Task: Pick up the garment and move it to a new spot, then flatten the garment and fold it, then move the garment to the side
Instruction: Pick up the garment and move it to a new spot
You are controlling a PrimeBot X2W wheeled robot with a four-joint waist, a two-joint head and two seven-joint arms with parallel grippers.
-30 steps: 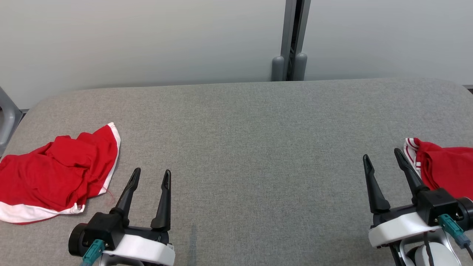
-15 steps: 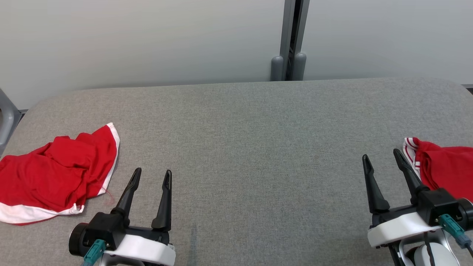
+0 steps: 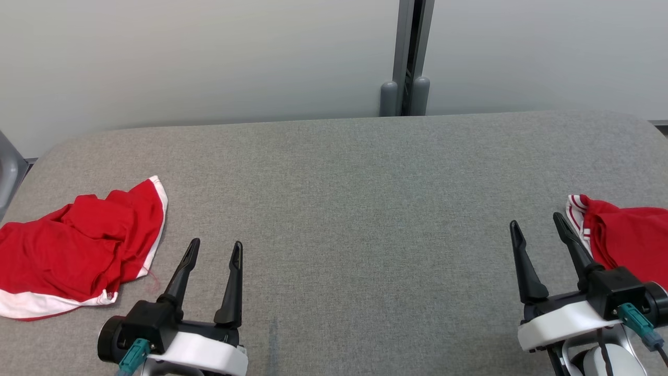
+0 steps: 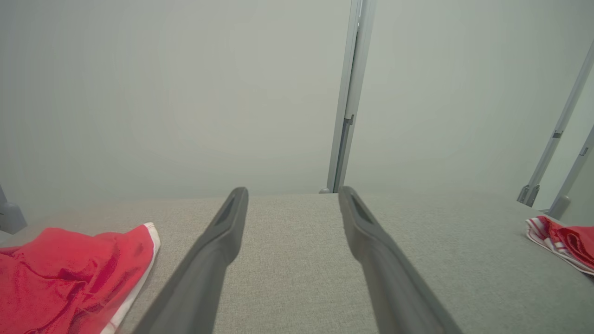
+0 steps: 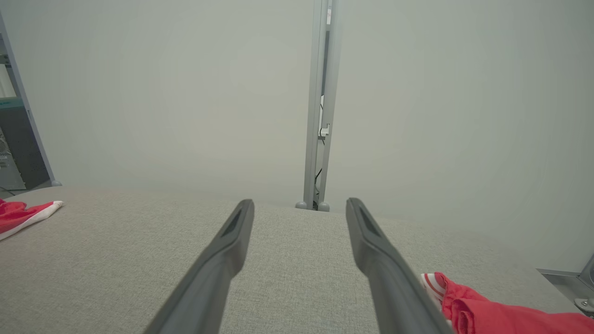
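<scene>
- head view: the crumpled red garment (image 3: 73,245) lies on the worktop (image 3: 355,209) just left of the left hand (image 3: 215,243), its long axis running sideways; a second red garment (image 3: 626,235) lies beside the right hand (image 3: 536,219). both hands are spread and empty.
- left wrist view: the crumpled red garment (image 4: 69,273) sits low and left, off the fingers' line.
- right wrist view: the second red garment (image 5: 487,315) lies close by the right finger.

The grey table (image 3: 334,172) is seen from above in the head view, which is directed forward and down, and the far pale wall (image 3: 209,52) is included. The left wrist view is placed low, close over the table, and is turned along the left gripper (image 4: 292,191) toward the grey post (image 4: 345,116) at the far side. The right wrist view is set likewise behind the right gripper (image 5: 299,202). The post, the far table part, the left red garment (image 3: 73,245) and the right red garment (image 3: 626,235) are shared by all three views.
</scene>
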